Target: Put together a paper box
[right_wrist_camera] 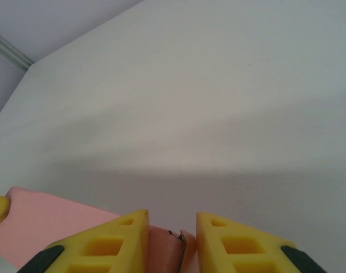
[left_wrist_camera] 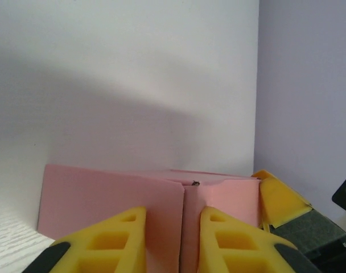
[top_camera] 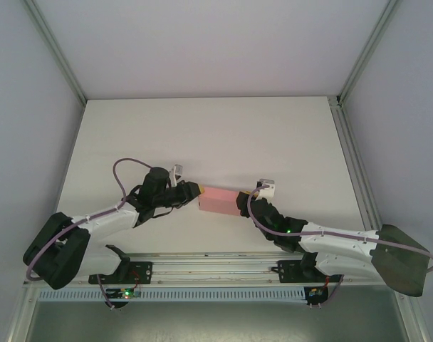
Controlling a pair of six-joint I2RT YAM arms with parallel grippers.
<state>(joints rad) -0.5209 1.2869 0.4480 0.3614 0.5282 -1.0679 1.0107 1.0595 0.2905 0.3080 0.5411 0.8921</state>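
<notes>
Closing the ends, I think: left gripper (top_camera: 194, 191) and right gripper (top_camera: 241, 204) flank the paper box (top_camera: 218, 199) — jaws narrowly apart, grip unclear; next, press squarely inward.

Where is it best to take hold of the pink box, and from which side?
Probably grip the paper box across its two long sides near the middle, coming from above: it lies flat, and the left gripper and right gripper stand at both short ends.
</notes>
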